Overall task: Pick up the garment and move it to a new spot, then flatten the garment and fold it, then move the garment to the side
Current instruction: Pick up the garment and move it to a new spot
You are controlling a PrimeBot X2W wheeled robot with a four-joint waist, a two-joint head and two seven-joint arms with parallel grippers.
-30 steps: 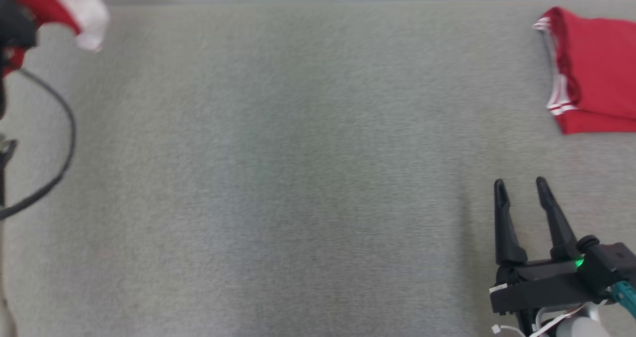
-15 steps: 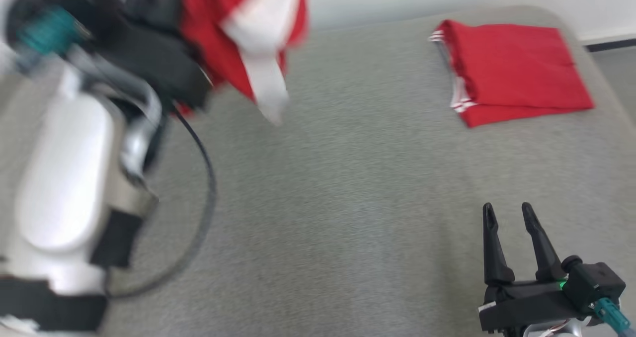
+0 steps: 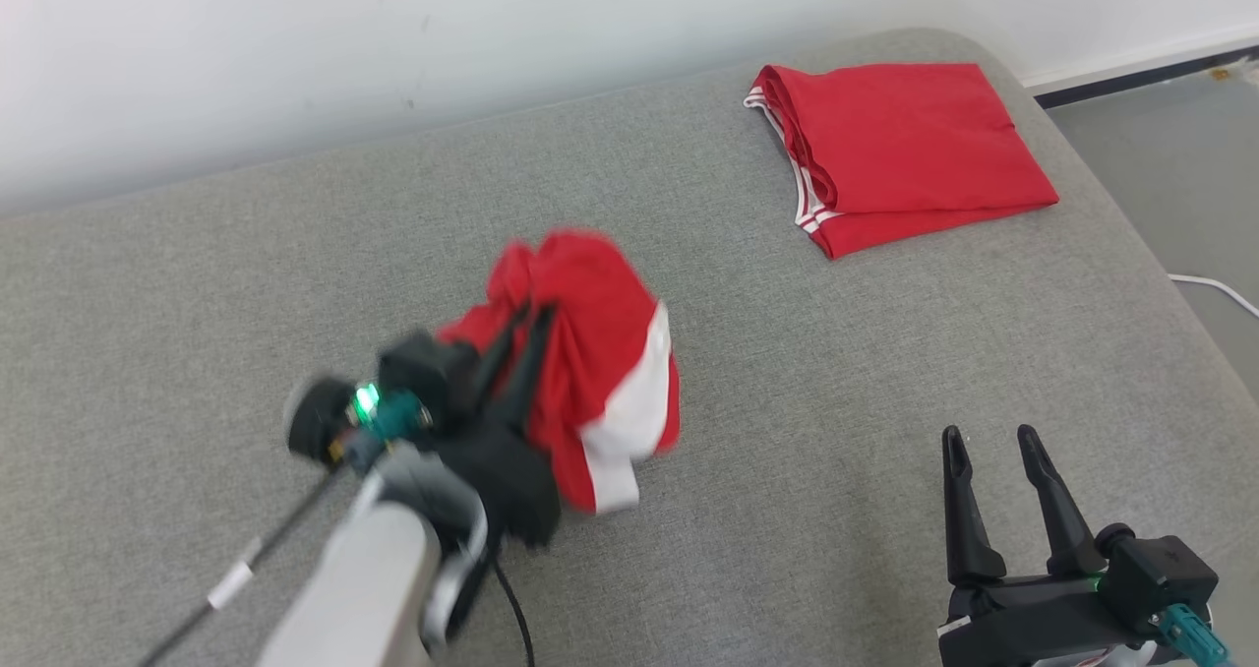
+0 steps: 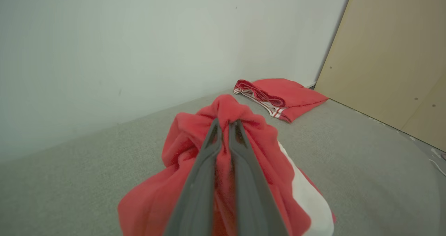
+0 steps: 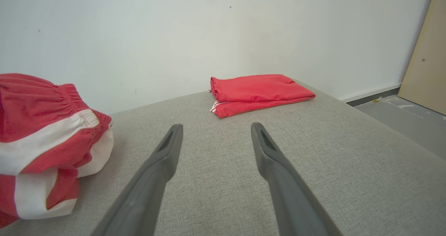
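Note:
The garment is a bunched red cloth with a white band, hanging over the middle of the grey cushioned surface. My left gripper is shut on its top fold; in the left wrist view the two fingers pinch the red garment close together. The right wrist view has the garment at the far left. My right gripper stands open at the lower right with nothing between its fingers, and it shows again as the open right gripper over bare grey fabric.
A folded red garment with white stripes lies at the far right corner of the grey surface. A white wall runs behind it. Floor and a white cable lie past the right edge. A tan panel stands to the right.
The head camera has swung, so the whole picture shifted. My left arm has carried the garment from the upper left down to the middle of the surface. The right gripper stays open.

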